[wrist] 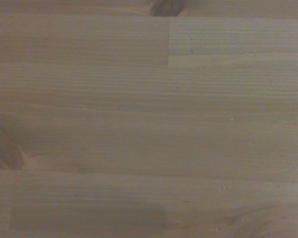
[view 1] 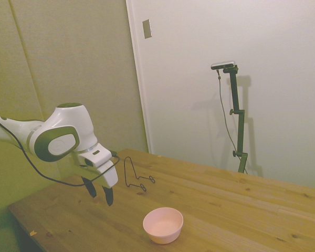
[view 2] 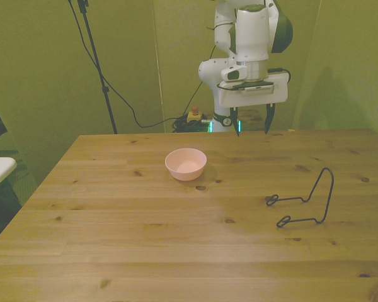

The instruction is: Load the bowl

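Near the far edge: the gripper hangs above the table, fingers apart, holding nothing.
Bowl: the pink bowl sits upright on the table, toward the front view's left of the gripper and nearer the camera, apart from it; nothing shows inside it.
Bowl in side view: the bowl stands near the table's near edge, lower and to the right of the gripper.
Wire stand: a bent black wire stand rests on the table at the front view's right, well apart from the bowl; in the side view the wire stand lies just beyond the gripper.
Front view only: a black cable trails down behind the table, and a small green light glows low on the robot's base.
Side view only: a white wall with a small plate on it, and the dark cable looping under the arm.
Wrist view: bare wooden boards with grain and a dark knot, somewhat blurred; neither bowl nor wire stand appears.
Surface: pale pine planks, knotted, with seams running across.
Room: plain greenish walls behind the robot, a lighter wall beside them.
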Controlling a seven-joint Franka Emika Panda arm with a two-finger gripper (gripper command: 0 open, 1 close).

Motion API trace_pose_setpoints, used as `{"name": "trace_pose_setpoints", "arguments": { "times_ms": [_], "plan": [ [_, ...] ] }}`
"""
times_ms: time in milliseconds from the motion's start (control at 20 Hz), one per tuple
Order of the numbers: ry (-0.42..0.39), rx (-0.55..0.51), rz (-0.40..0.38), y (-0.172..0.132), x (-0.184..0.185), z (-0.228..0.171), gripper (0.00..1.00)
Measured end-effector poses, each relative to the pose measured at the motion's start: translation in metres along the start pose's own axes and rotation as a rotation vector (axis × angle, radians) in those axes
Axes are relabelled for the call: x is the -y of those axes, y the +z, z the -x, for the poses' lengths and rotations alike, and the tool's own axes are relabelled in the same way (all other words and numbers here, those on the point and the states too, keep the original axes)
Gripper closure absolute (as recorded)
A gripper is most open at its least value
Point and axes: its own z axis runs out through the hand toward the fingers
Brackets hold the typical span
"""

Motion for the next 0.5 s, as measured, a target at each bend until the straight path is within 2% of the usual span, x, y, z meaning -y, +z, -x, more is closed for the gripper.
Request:
{"name": "trace_pose_setpoints", "arguments": {
  "times_ms": [200, 350, 500],
  "plan": [
    [0.005, -0.004, 0.017, 0.001, 0.007, -0.004, 0.0],
    [0.041, -0.041, 0.056, 0.002, 0.022, -0.016, 0.0],
    [0.09, -0.07, 0.095, 0.004, 0.02, -0.032, 0.0]
  ]
}}
